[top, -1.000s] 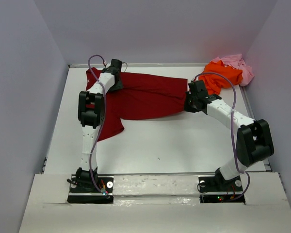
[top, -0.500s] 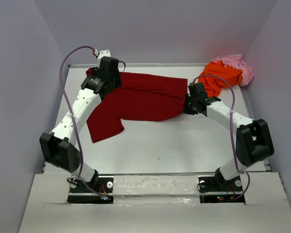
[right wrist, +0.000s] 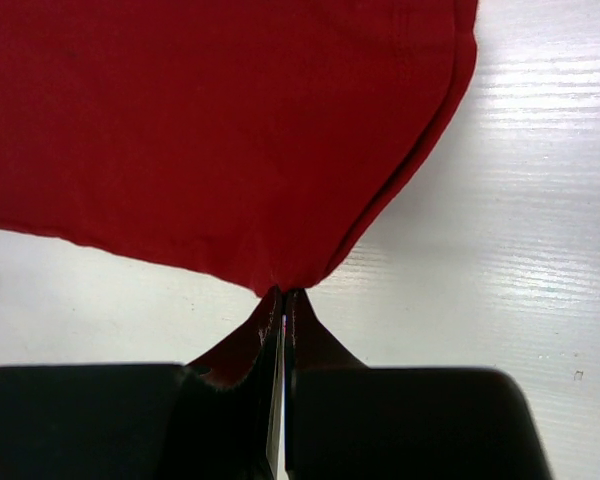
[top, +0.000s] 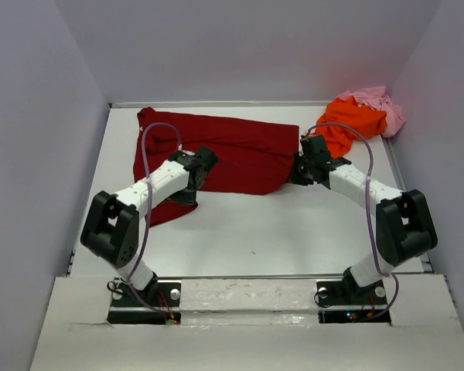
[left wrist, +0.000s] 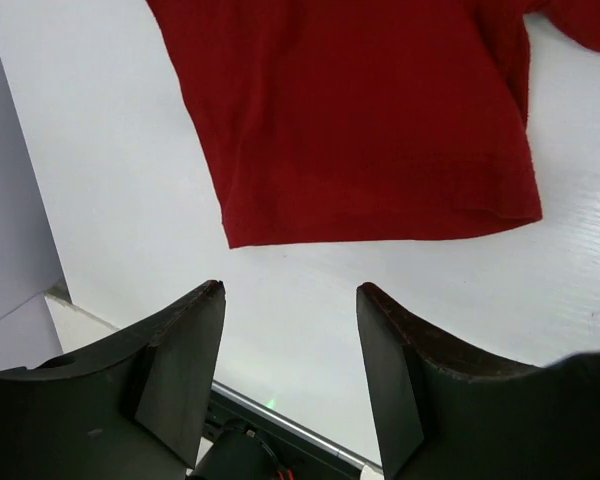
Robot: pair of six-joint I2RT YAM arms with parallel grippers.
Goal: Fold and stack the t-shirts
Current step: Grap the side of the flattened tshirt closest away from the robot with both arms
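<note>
My left jaws stand open and empty, low over the bench [top: 278, 224], near the front left hem of the dark red shirt [top: 240, 151]. This shirt lies spread on the far half of the bench. The cloth is light, soft and limp, so I judge that hems and corners are best to hold. My right jaws are closed, pinching its right corner. The orange shirt [top: 356, 122] and pink shirt [top: 383, 104] lie crumpled far right. One second ago my left arm reached the shirt's far left edge; now it is drawn back.
</note>
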